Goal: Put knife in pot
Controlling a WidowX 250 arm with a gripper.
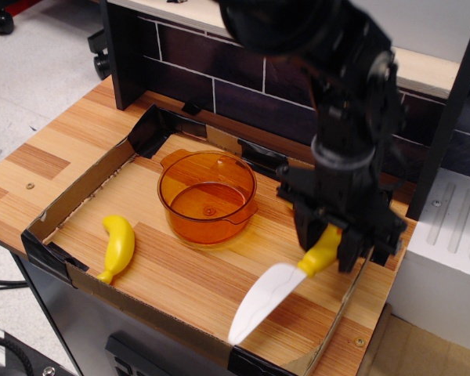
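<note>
My gripper (329,244) is shut on the yellow handle of the knife (276,291) and holds it above the tray floor at the right. The white curved blade hangs down and to the left, its tip near the tray's front wall. The transparent orange pot (207,196) stands upright and empty in the middle of the tray, to the left of the gripper and apart from it.
A yellow banana (118,246) lies at the tray's front left. The cardboard tray (82,188) has low walls with black tape at the corners. A dark tiled back wall (219,90) stands behind. A black post (446,117) and a white block (446,251) are at the right.
</note>
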